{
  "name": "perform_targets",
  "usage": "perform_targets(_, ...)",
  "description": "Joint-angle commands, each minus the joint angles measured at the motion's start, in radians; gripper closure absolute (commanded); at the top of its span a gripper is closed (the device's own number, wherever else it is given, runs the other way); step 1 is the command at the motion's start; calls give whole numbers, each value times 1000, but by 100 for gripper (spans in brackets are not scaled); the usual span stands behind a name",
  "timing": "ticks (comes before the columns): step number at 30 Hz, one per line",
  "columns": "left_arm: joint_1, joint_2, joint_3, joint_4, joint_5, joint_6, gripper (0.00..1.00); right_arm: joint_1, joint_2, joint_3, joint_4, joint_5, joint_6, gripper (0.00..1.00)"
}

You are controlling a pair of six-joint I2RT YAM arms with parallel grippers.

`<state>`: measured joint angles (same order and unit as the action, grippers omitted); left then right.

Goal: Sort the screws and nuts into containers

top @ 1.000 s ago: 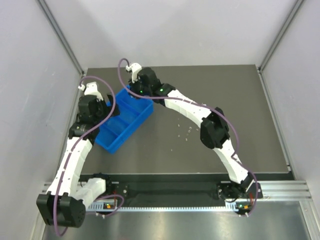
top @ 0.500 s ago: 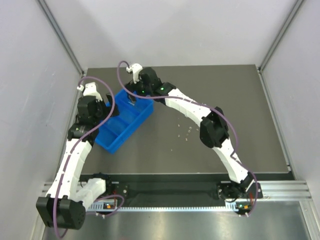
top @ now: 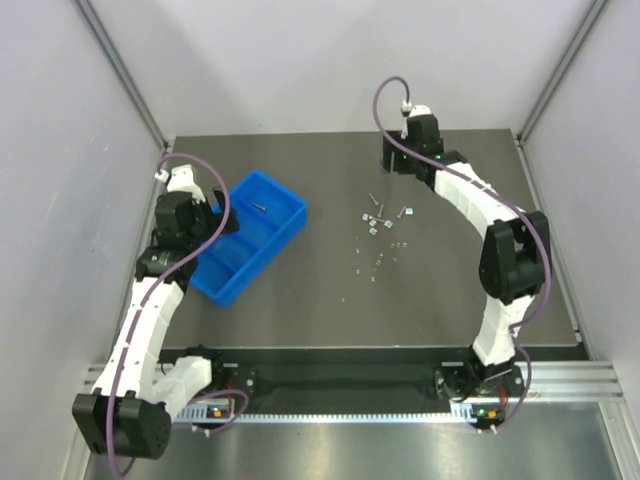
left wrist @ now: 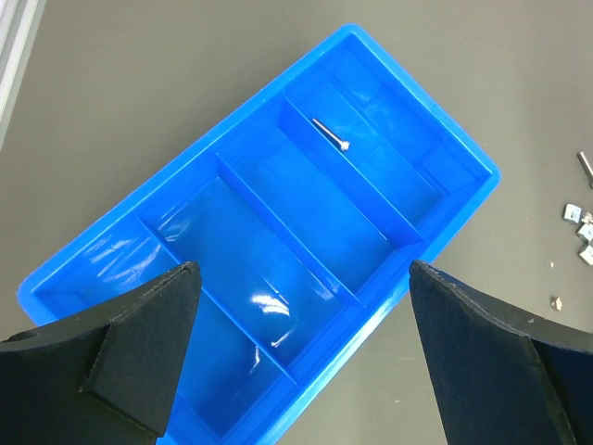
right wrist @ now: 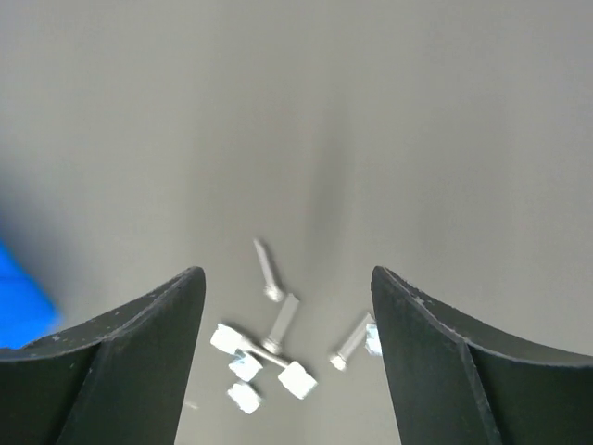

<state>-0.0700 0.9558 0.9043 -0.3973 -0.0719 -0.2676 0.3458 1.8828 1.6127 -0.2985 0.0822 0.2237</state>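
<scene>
Pale panels wall in a dark grey table. The job has barely begun: one screw lies in an end compartment of the blue tray, and the other compartments are bare. The loose screws and nuts lie scattered beneath the gap between the right gripper's fingers, which are spread and empty. The left gripper, spread wide and holding nothing, hangs over the tray, with the sorted screw beyond its fingertips.

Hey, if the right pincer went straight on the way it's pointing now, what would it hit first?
Most likely the loose screws and nuts on the table, framed between the open jaws of the right pincer. Nothing shows in between, though depth is unclear.
</scene>
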Motion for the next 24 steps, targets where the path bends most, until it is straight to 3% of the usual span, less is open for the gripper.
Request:
perform_targets(1,3,-8,-10,17,9,-5,1,41,53,-54,67,-47,-42,30)
perform_targets(10,3,3,-12,18,0,-1,1,44,275,186,-77,-105,-155,37)
perform_targets(24,4,9,-11,17,0,4,1,91,387,253,-172,-21,-211,49)
